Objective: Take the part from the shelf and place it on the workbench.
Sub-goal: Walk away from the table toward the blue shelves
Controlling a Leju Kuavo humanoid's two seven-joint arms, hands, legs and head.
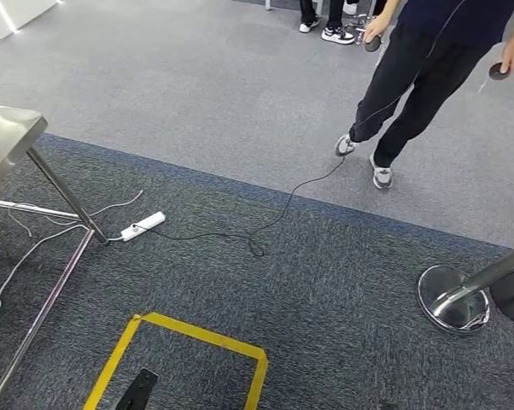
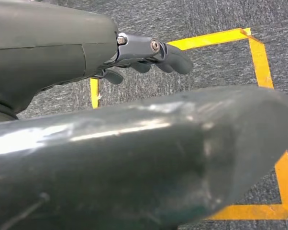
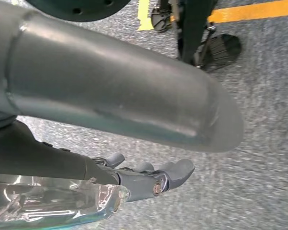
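Below, both robot hands empty, left robot hand (image 2: 149, 55) and right robot hand (image 3: 149, 175) fingers extended over carpet (image 1: 306, 290).

**Hidden, cropped and indistinct elements**

Head view: the person (image 1: 429, 68) at far right is cut off above the waist by the top edge; each of their hands holds a small dark round object (image 1: 499, 72) too small to identify. A second pair of shoes (image 1: 338, 34) at the far edge belongs to someone cropped at the ankles. The metal table (image 1: 6, 137) at left runs off the frame, as does the stanchion pole (image 1: 499, 269) at right. The yellow tape outline (image 1: 196, 337) is cropped at the near edge.

Left wrist view: the left hand (image 2: 149, 55) is largely in view above its blurred thumb.

Right wrist view: the right hand (image 3: 153, 177) has its base partly covered by a clear, glossy wrapping (image 3: 52, 203) of uncertain kind.
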